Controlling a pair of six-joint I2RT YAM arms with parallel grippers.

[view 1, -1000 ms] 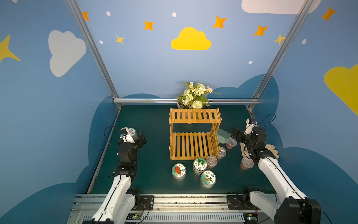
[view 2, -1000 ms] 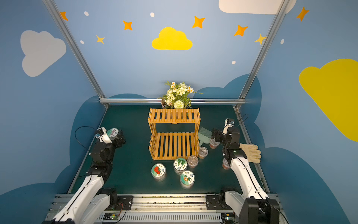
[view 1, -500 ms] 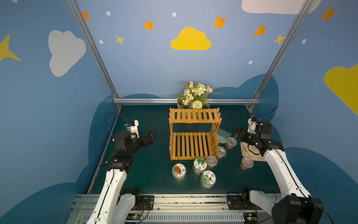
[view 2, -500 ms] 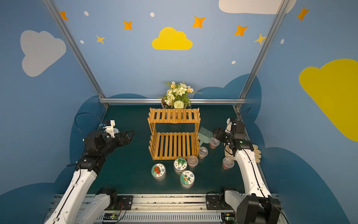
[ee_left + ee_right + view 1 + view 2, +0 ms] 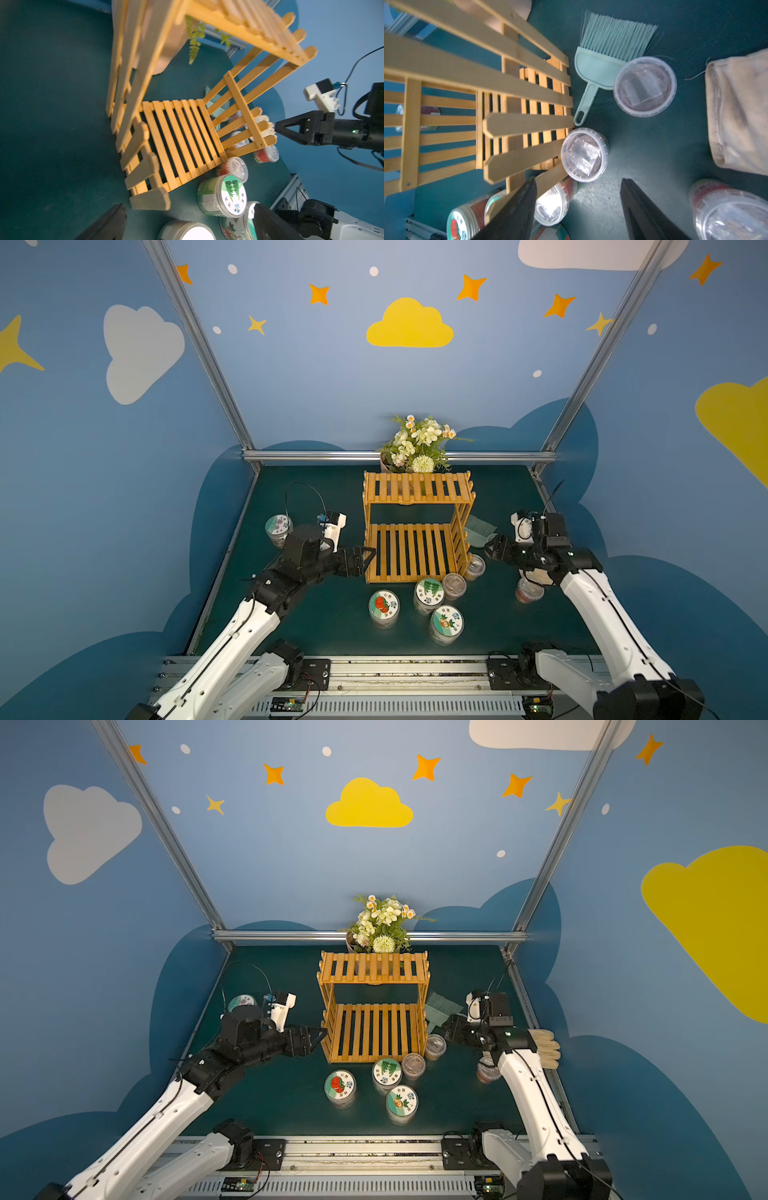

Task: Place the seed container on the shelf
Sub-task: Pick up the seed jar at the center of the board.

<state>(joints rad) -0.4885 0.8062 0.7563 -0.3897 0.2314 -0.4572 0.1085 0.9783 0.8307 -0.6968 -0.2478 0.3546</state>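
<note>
My left arm (image 5: 232, 639) and right arm (image 5: 602, 614) had white shells on the long links and black motor housings at the joints. Left gripper (image 5: 368, 560) and right gripper (image 5: 488, 547) were black, with triangular cut-out fingers. Each wrist carried a white camera block (image 5: 332, 526) with a blue plug (image 5: 336, 84) and a thin black cable (image 5: 355, 64). A green LED (image 5: 353, 131) was lit on the right wrist.

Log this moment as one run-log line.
left gripper: open, empty, beside shelf | right gripper: open, empty, near clear-lidded tub | shelf: no containers
</note>
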